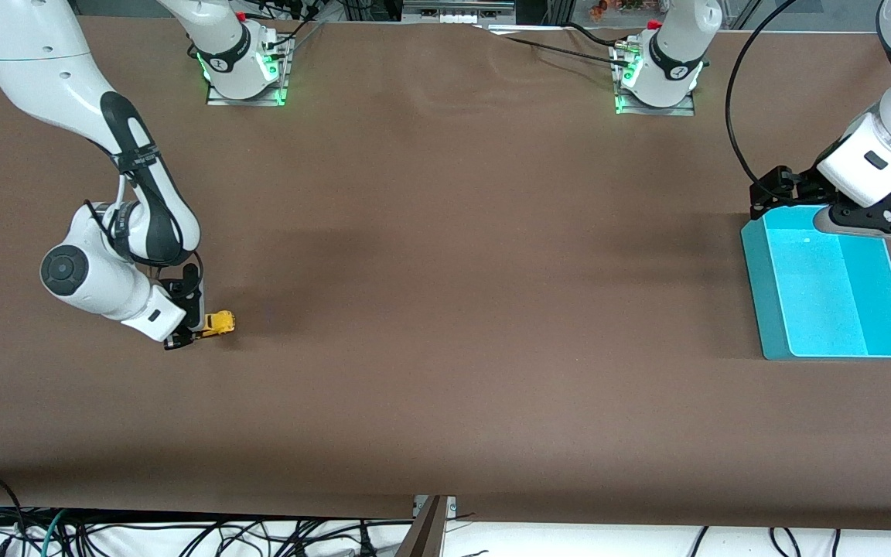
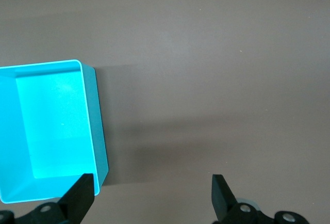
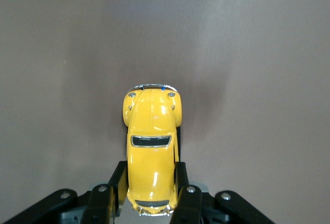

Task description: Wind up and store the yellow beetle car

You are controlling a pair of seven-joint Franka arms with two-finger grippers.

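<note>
1. The right gripper is clamped on the yellow beetle car at the right arm's end of the worktop.
2. The left gripper waits, spread wide and empty, over the turquoise bin.
3. Risk: the narrow hold on its rear may let the car slip during winding.

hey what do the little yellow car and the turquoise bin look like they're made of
Yellow beetle car: glossy painted body, likely die-cast metal or hard plastic; bright highlights on the roof, chrome-look bumper. The right gripper is shut on it.
Turquoise bin: smooth molded plastic by its look, with thin even walls and a soft sheen.
</note>
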